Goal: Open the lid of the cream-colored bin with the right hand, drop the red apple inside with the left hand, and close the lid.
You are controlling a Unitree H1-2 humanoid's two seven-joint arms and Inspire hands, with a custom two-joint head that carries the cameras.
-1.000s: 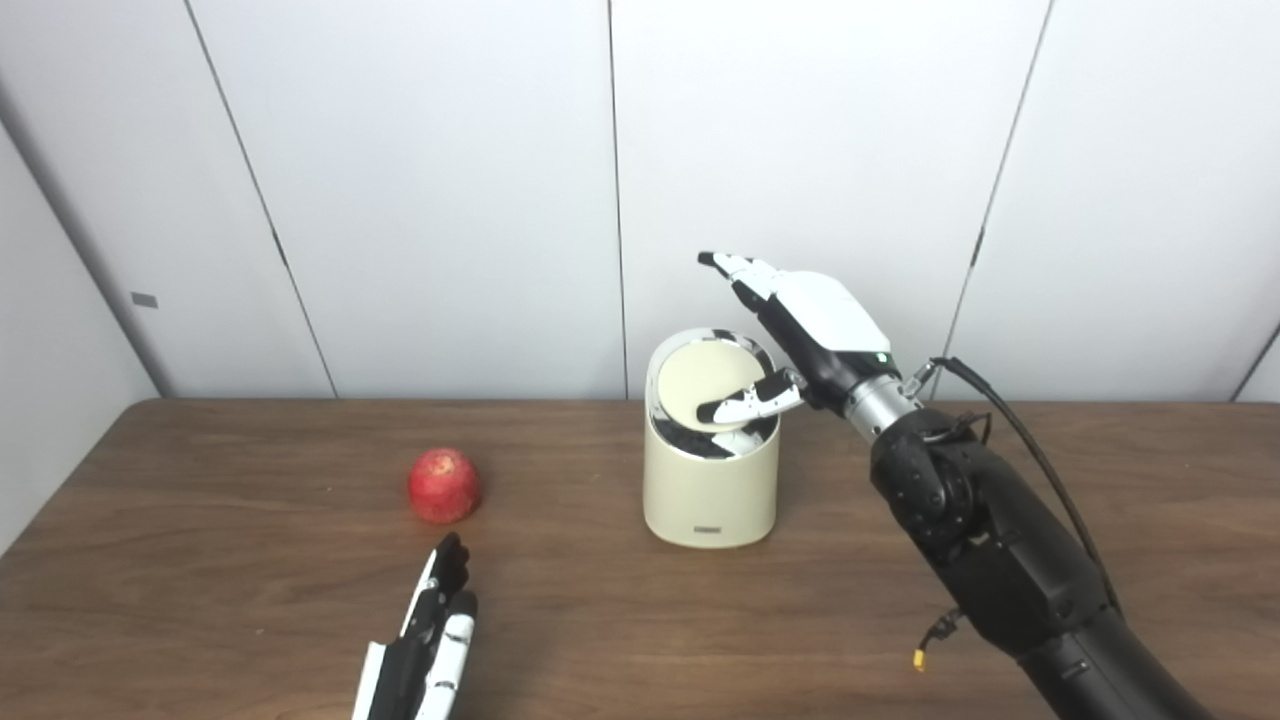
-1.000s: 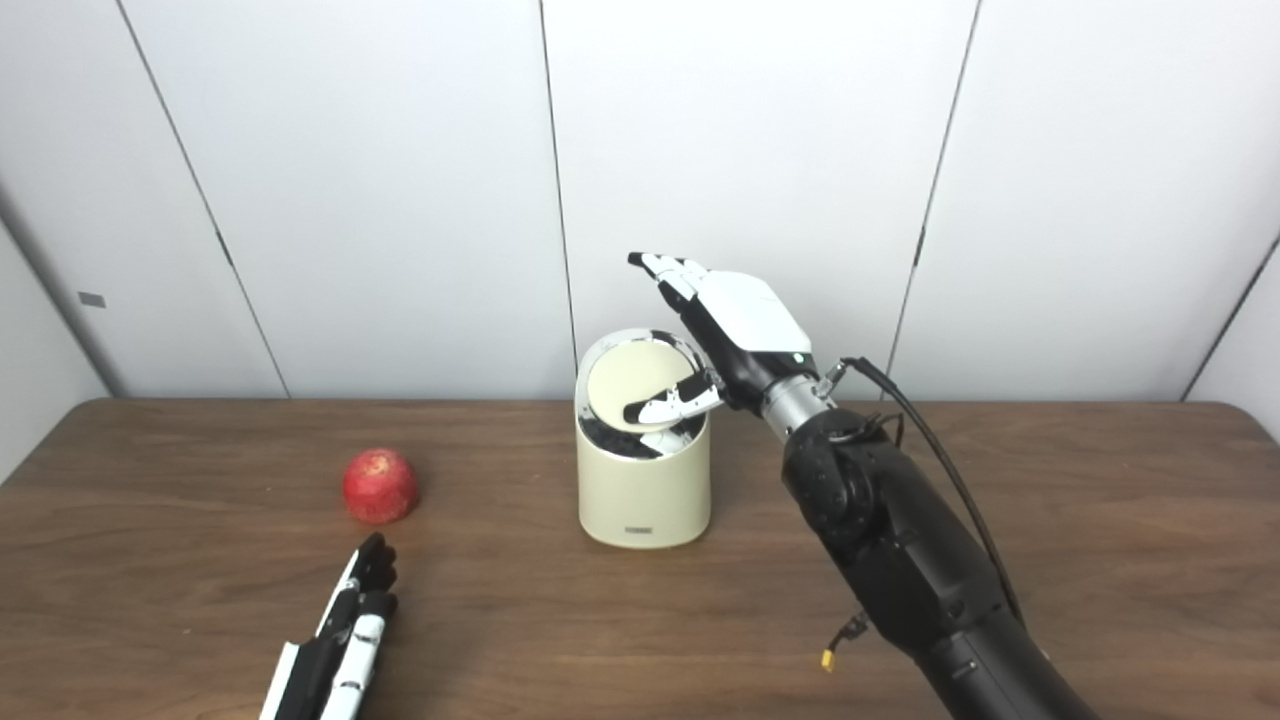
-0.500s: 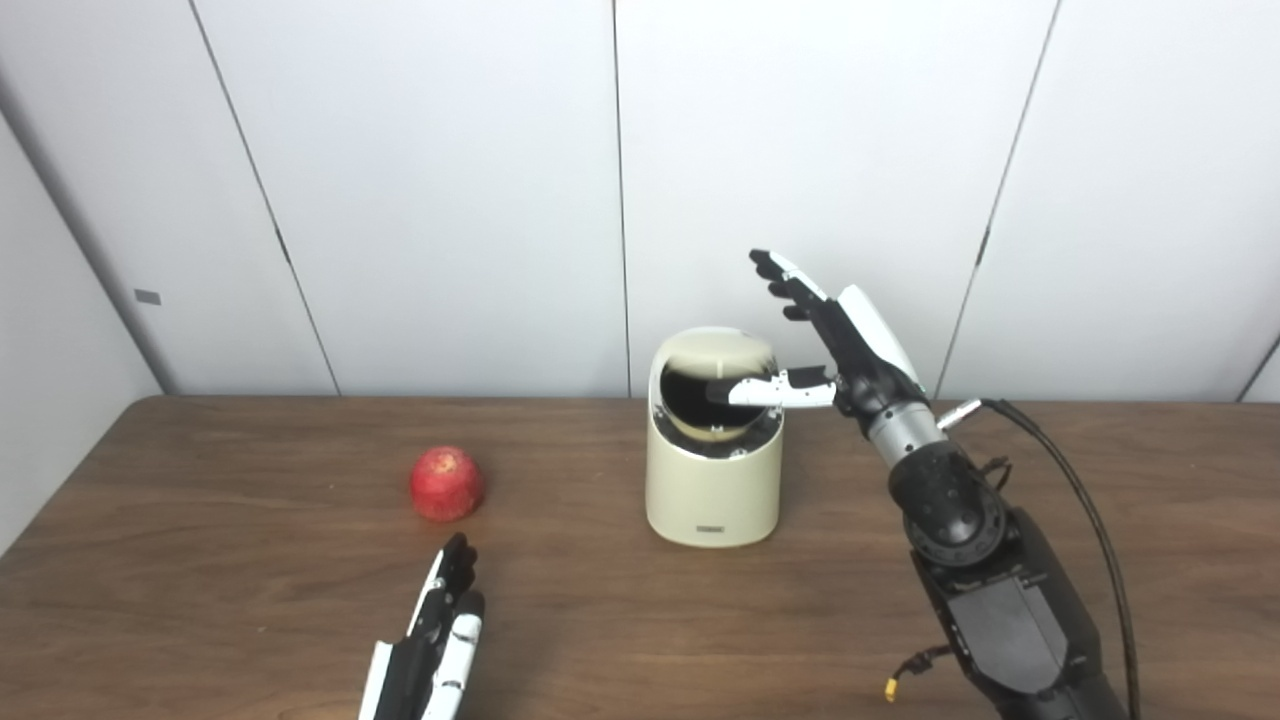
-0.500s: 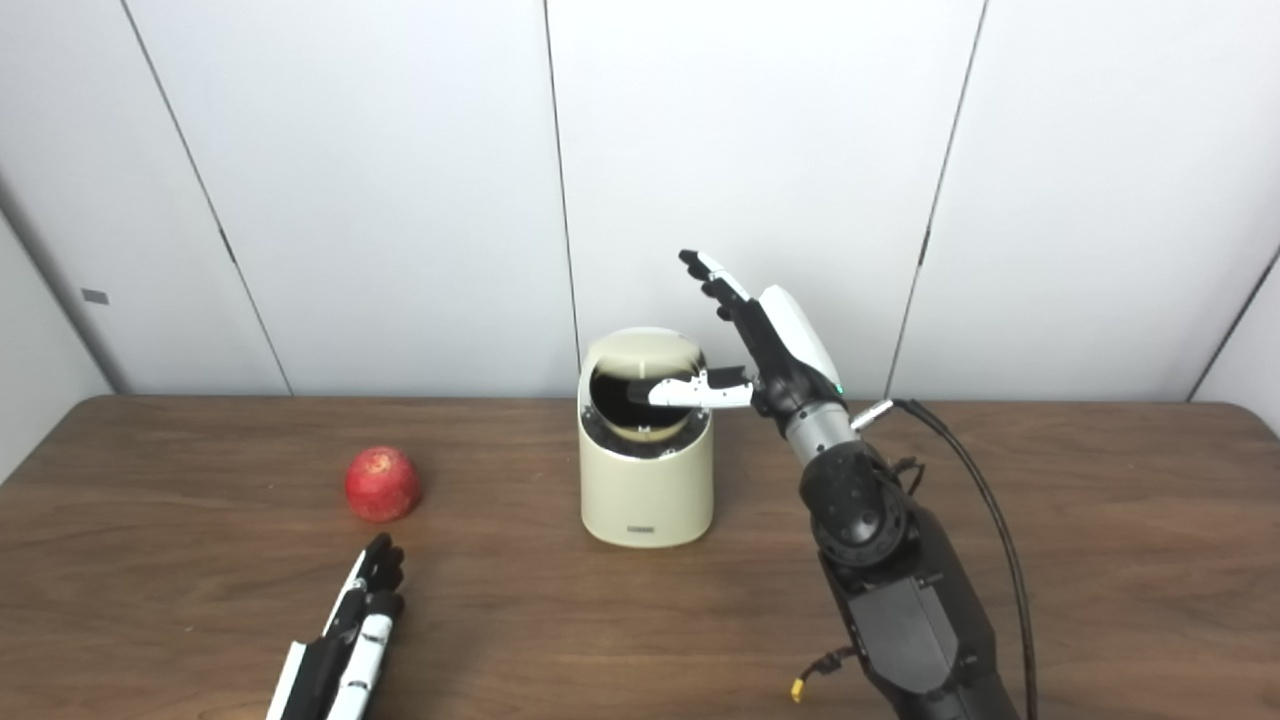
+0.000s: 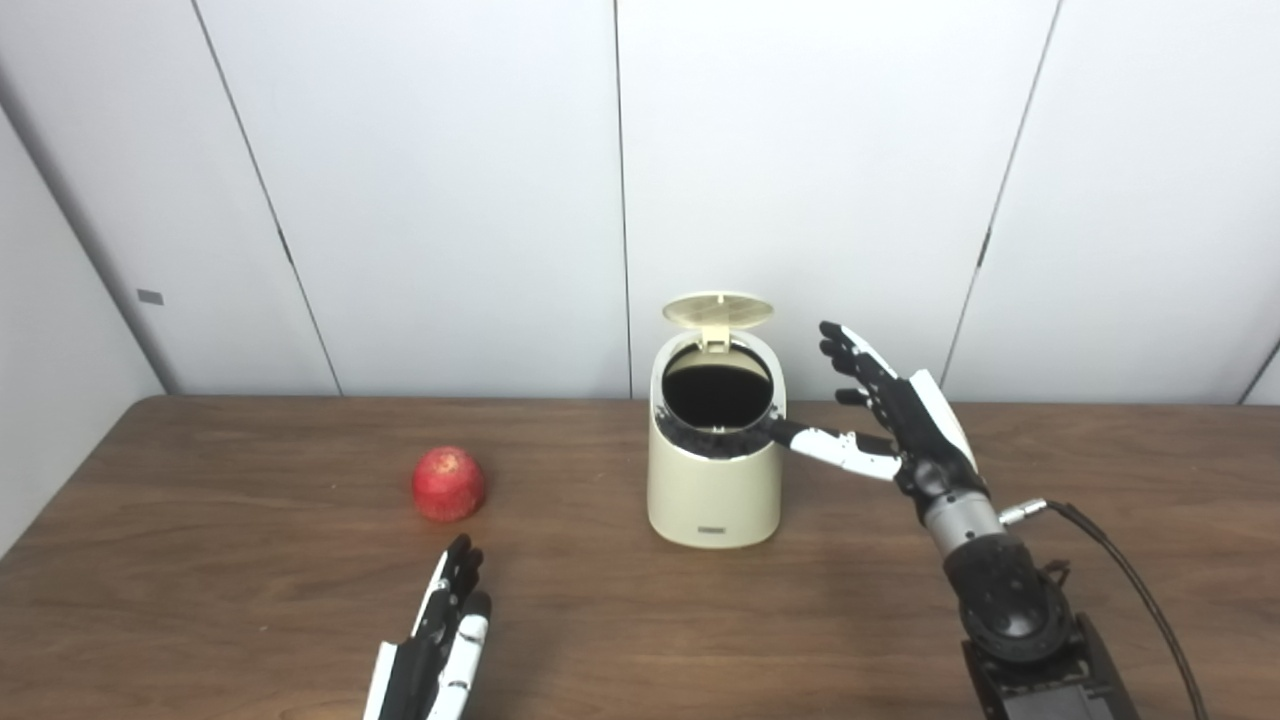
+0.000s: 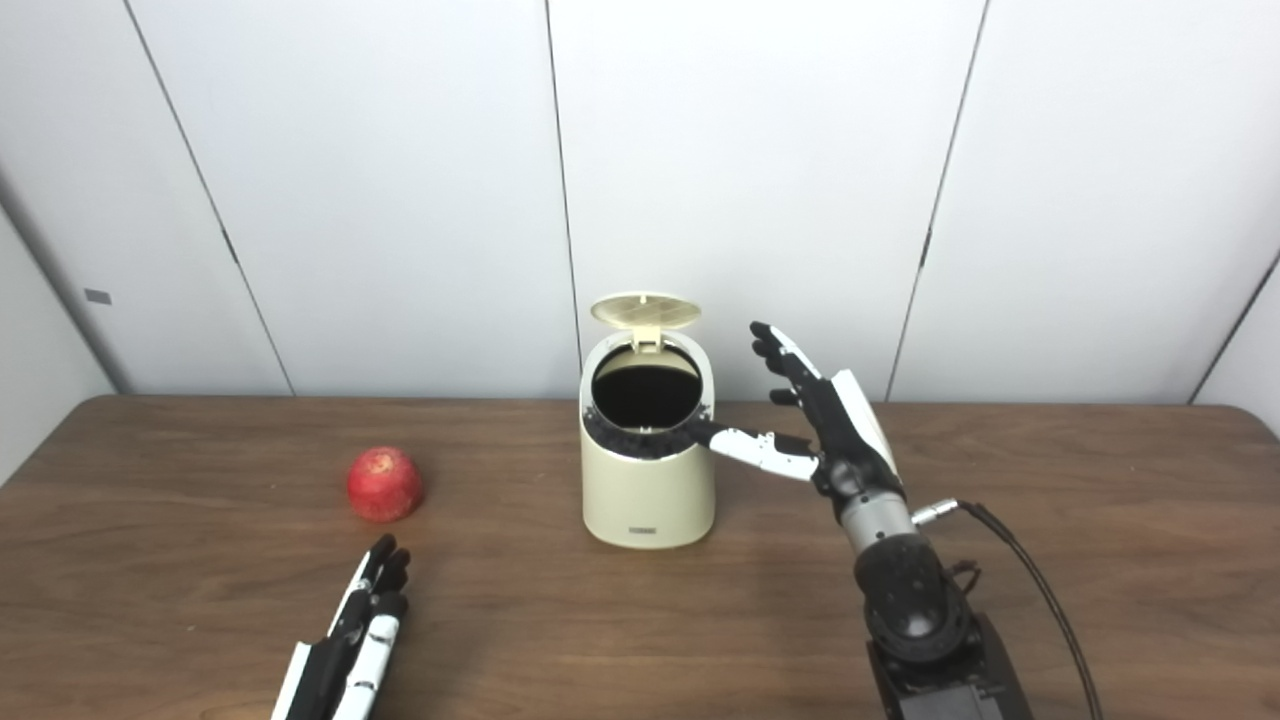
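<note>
Cream-coloured cylindrical plastic bin (image 5: 713,490) stands mid brown wooden table (image 5: 200,590), round lid (image 5: 717,309) tipped up at its back edge, dark opening exposed. Right robot hand (image 5: 893,425) just right of bin, fingers spread and empty; thumb tip reaches the bin's rim, contact unclear. Round red apple (image 5: 448,483) lies on table well left of bin. Left robot hand (image 5: 436,650) in front-left of bin, nearer than apple, fingers straight and close together, holding nothing.
</note>
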